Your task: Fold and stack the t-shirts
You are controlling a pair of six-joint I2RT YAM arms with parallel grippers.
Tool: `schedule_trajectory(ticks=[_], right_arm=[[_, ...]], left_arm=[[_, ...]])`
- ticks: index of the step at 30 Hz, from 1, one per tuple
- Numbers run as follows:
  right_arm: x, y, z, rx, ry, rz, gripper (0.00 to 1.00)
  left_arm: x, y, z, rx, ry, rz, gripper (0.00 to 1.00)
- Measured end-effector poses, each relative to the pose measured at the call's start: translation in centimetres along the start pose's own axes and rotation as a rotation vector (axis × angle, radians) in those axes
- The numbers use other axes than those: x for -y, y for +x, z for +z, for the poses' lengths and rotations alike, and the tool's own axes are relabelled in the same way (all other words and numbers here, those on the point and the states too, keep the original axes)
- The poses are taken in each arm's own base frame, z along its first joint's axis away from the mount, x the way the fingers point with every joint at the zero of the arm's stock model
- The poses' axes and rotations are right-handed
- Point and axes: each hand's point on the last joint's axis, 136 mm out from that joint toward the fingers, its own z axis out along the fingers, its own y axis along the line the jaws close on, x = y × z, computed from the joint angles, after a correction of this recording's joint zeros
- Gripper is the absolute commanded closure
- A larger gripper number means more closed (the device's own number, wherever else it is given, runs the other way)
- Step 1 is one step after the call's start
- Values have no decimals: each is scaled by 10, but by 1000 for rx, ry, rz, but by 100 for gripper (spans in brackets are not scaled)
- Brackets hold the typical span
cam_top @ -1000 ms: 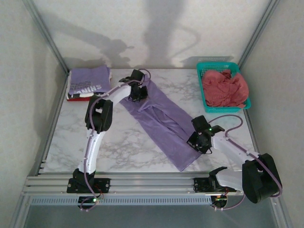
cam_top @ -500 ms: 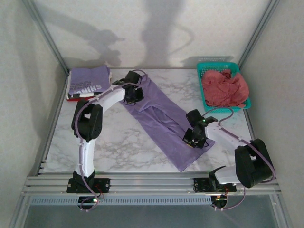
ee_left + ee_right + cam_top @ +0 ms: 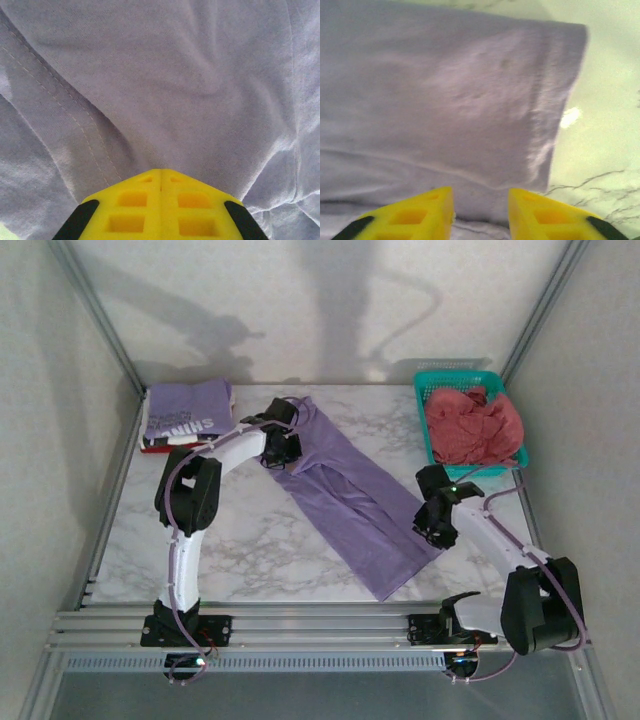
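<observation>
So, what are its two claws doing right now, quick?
Left gripper: closed, pinching the lavender t-shirt.
Right gripper: open, holding nothing, over that shirt's edge.

Left arm stretches long to the far end of the lavender t-shirt, left gripper pinched tight on its fabric; right gripper hangs at the shirt's right edge, jaws parted.

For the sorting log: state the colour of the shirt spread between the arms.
The t-shirt is plain lavender-purple; top external view shows it best.
</observation>
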Motion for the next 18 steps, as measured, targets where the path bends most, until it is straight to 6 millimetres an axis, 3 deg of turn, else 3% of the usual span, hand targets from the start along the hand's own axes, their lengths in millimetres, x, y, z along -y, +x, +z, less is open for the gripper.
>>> schedule_trajectory(ticks=[6, 18], right_arm=[[22, 10, 16, -38, 47, 45, 60], [16, 17, 35, -80, 27, 47, 76]], left_arm=[[0, 0, 0, 1, 0, 5, 100], [0, -1, 0, 4, -1, 7, 100]])
